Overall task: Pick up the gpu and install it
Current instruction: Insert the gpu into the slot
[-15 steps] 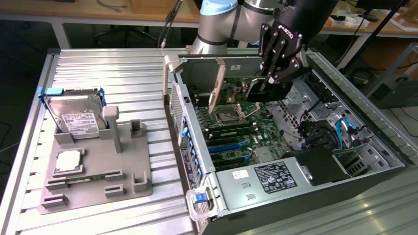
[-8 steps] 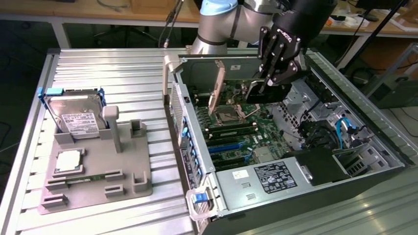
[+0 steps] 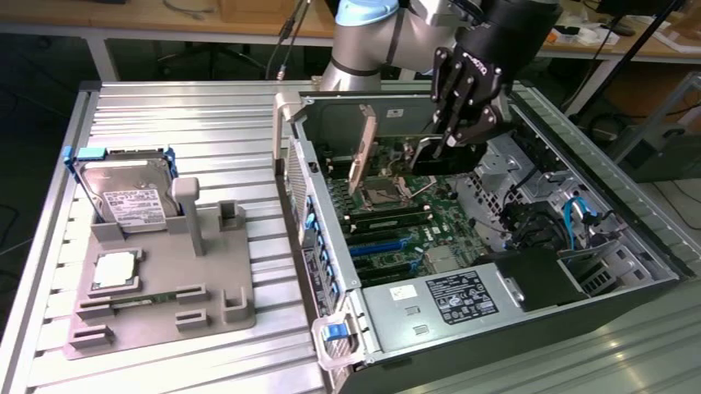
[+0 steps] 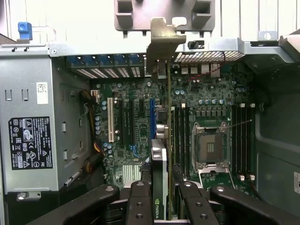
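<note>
**Inside the black-and-grey metal computer case [image 3: 408,318]: slim green gpu [image 3: 366,148] clamped in the black gripper [image 3: 444,152]**

Within the opened case, which lies on its side on the ribbed aluminium table [image 3: 164,107], the gripper is seen at about two o'clock on the exterior view's clock face. It is carried by the silver and pale-blue robot arm [image 3: 356,57].

In the wrist view the gpu [image 4: 159,164] is seen edge-on, running away from the camera. The gripper [image 4: 161,180] is closed on it, with a black finger [image 4: 139,201] pressed against each face. The card's silver metal end bracket is turned toward the slotted rear wall of the case [image 4: 70,49].

In the exterior view that bracket stands upright at about nine o'clock from the gripper, just inside the rear wall. The card is held on edge over the green motherboard [image 3: 405,238] [image 4: 131,117]. Whether its lower edge has entered a slot cannot be told.

The square, open-framed processor socket [image 3: 383,190] [image 4: 211,145] is found at about eight o'clock from the gripper in the exterior view, just beside the card's line.

Outside the case, at nine o'clock from it in the exterior view, a flat grey moulded fixture [image 3: 164,324] is laid on the table. On it:

- A silver hard drive with a white label [image 3: 130,201] is propped upright at about eleven o'clock on the fixture.
- A small square silver processor chip [image 3: 115,271] is seated flat at about nine o'clock on the fixture.

Both parts are well apart from the gripper.
</note>
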